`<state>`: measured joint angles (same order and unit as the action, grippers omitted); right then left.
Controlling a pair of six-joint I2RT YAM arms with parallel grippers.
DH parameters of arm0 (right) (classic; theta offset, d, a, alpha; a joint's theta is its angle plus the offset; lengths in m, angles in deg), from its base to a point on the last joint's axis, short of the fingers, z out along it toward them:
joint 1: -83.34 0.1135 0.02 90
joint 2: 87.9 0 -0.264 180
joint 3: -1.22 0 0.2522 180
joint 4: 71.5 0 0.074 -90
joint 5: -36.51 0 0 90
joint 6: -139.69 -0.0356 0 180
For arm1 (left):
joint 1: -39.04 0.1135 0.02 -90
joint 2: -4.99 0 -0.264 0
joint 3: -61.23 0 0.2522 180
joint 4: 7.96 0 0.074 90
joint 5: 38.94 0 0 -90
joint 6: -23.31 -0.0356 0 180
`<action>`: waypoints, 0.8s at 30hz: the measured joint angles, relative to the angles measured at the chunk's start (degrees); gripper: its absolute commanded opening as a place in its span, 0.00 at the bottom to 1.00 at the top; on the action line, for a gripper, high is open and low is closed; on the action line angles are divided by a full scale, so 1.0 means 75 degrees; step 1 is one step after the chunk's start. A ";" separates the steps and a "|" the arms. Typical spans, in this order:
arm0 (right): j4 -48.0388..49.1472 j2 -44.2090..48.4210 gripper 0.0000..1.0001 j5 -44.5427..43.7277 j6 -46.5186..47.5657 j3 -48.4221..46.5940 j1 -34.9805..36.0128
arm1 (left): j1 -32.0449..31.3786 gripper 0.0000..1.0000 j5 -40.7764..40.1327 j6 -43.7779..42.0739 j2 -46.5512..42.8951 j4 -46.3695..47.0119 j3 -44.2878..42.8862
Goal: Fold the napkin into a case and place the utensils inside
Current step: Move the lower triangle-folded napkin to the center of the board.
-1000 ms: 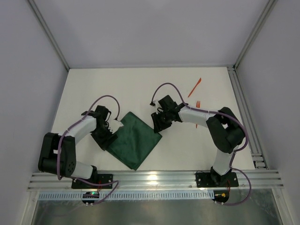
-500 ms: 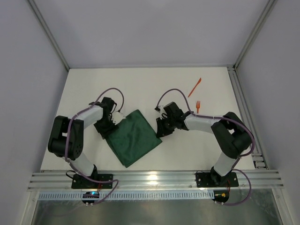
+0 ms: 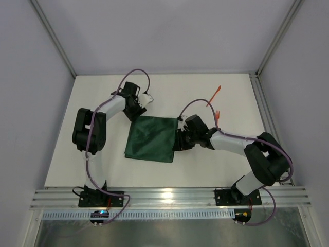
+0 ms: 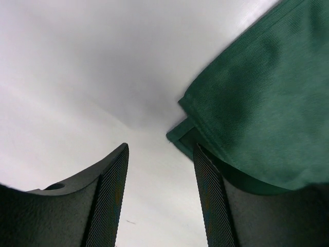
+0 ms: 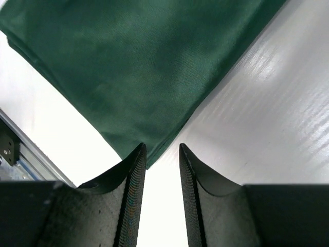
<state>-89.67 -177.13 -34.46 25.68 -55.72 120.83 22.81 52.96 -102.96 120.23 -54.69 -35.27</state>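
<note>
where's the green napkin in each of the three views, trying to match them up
Top external: the napkin lies flat in the middle of the table, between the two grippers.
Left wrist: it fills the upper right, one layered corner just beyond the open fingers.
Right wrist: it covers the upper left and centre, one corner pointing down between the fingers.
Shared landmark: the napkin's corners against the white table.

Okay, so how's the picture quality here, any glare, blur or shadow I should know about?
Top external: sharp, with a bright glare patch on the metal rail at the near edge. Left wrist: the napkin looks clear and in focus, with a grey shadow beside its corner. Right wrist: streaky reflections on the table, fingers dark.
</note>
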 measured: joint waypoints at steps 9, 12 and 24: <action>-0.0152 0.0752 0.37 -0.0495 -0.0323 0.0114 0.0032 | 0.0213 0.64 0.1434 -0.0356 -0.2637 -0.1169 0.1029; -0.0122 0.0746 0.37 -0.0560 -0.0560 0.0265 0.0154 | 0.0201 0.62 0.1769 -0.0682 -0.4278 -0.1725 0.1818; 0.0583 0.0356 0.37 -0.0609 -0.1291 0.0839 0.0758 | 0.0052 0.58 0.2334 -0.0248 -0.4188 -0.2171 0.4095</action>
<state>-85.29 -174.46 -39.03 16.00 -49.43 126.51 23.20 70.46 -104.82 88.82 -70.97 -4.56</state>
